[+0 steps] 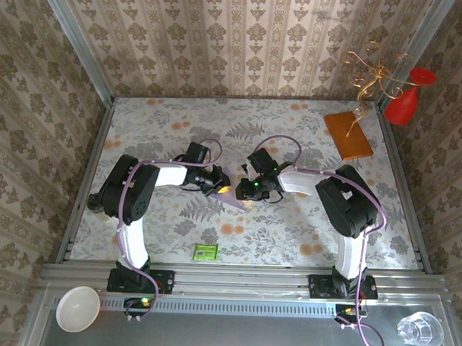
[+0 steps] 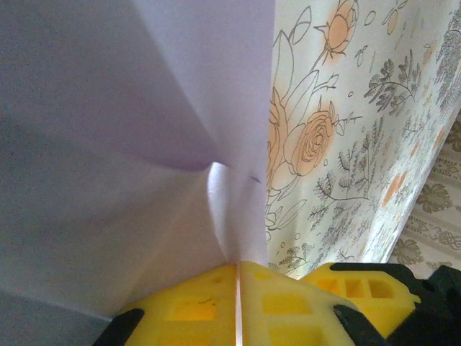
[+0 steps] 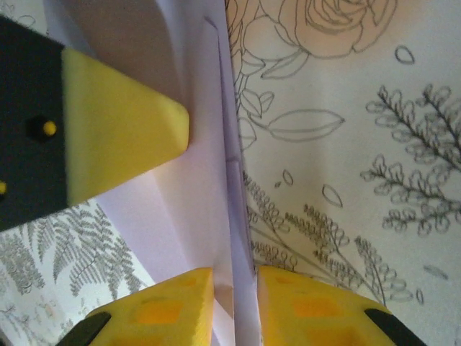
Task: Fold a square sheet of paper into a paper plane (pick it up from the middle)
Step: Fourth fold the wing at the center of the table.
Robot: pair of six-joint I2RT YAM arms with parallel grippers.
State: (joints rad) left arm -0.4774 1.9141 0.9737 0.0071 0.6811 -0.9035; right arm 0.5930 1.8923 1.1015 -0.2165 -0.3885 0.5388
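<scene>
At the centre of the floral table [image 1: 289, 236], both grippers met over the partly folded pale lavender paper [image 1: 232, 197]. The left gripper [image 2: 238, 272] was clenched, pinching a creased fold of the paper [image 2: 108, 144] at the bottom of its wrist view. The right gripper [image 3: 235, 292] had its fingers [image 3: 180, 306] slightly parted, with the paper's folded edge [image 3: 194, 209] running between them.

Right gripper [image 3: 235, 288] straddles the paper [image 3: 180, 216], jaws parted.
</scene>
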